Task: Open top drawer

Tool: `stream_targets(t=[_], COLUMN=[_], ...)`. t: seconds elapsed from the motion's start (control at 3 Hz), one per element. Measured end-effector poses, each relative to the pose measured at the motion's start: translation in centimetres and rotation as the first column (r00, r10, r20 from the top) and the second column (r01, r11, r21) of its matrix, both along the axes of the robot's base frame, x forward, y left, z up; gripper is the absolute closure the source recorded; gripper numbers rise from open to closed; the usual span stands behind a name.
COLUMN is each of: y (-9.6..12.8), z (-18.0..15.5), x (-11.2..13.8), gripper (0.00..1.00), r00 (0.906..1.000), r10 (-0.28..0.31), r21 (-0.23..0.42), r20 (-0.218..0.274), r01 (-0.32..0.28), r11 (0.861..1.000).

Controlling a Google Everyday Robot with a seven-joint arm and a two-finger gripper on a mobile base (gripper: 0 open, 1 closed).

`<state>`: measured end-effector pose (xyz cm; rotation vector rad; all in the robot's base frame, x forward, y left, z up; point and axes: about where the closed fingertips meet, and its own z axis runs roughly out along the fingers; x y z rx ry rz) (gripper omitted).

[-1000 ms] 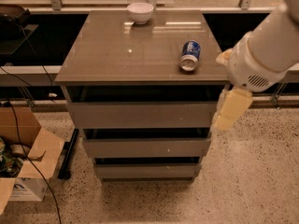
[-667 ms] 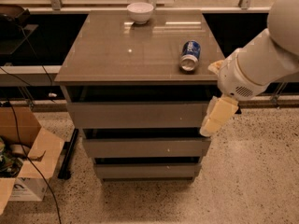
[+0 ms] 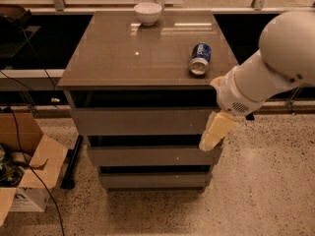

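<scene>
Hanging just below right front corner of tabletop (image 3: 147, 53), gripper (image 3: 215, 131) is positioned at end of top drawer (image 3: 142, 121), directly under tabletop, probably because handleless front must be caught edgewise. Gripper is open.

Nothing legible here: no word, number or brand comes clear. The gripper (image 3: 215, 132) hangs at the right end of the top drawer (image 3: 142, 121) front. Up and just left of it a blue can (image 3: 200, 59) lies on the cabinet top (image 3: 123, 53) — its print can't be made out. Far left and lower, the box (image 3: 42, 157) carries a dark mark — unreadable too.
</scene>
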<state>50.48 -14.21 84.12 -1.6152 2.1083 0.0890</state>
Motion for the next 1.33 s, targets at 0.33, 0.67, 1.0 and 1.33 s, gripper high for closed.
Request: stream_targets(t=[0.33,0.67,1.0,1.33], y=[1.4,2.4,2.5,2.3], z=[-5.2,-9.2,-12.1,-14.9], x=[0.6,2.5,5.7,9.0], gripper=[0.00,0.00,0.00,0.00], r00=[0.9989,0.9983,0.9985,0.9981], r10=[-0.015,-0.022,-0.033,-0.044], r21=[0.047,0.090,0.114,0.140], r20=[-0.044,-0.054,-0.043,-0.042], r01=[0.017,0.027,0.038,0.050], r11=[0.999,0.996,0.993,0.989])
